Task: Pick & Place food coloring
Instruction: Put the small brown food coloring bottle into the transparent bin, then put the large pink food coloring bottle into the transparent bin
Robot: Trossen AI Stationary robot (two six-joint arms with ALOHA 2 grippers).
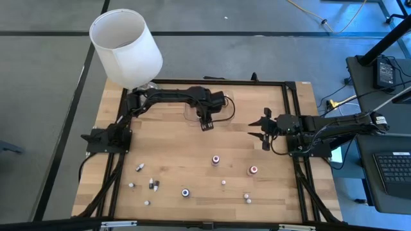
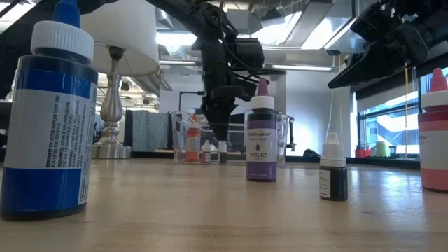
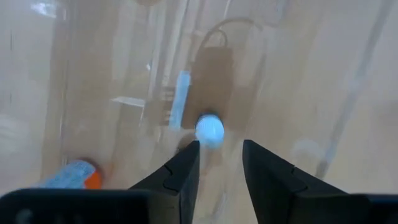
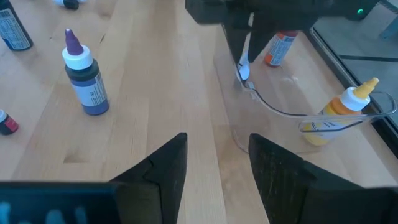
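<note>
A white lamp shade [image 1: 125,46] stands at the far left corner of my wooden table [image 1: 173,160]. My left gripper [image 1: 205,123] reaches over the clear plastic tray [image 1: 192,110] at the far middle of the table, pointing down into it. Its fingers [image 3: 180,177] stand a little apart, and just beyond their tips a small bottle with a white tip [image 3: 209,129] stands in the tray; I cannot tell whether the fingers touch it. An orange bottle [image 3: 79,176] stands in the tray to one side, and a yellow bottle [image 4: 342,112] rests against the tray's wall.

Across the near part of the table the other food coloring bottles are spread out: a few tiny whitish ones at the near left [image 1: 140,168], a blue bottle [image 1: 185,192] near the middle, a purple bottle [image 1: 216,160] a little farther back, and a red bottle [image 1: 253,170] to its right, with more tiny whitish ones [image 1: 246,197] close by.

My right gripper [image 1: 264,133] hovers above the table on the right side, well apart from the tray, fingers parted about halfway with nothing between them.
</note>
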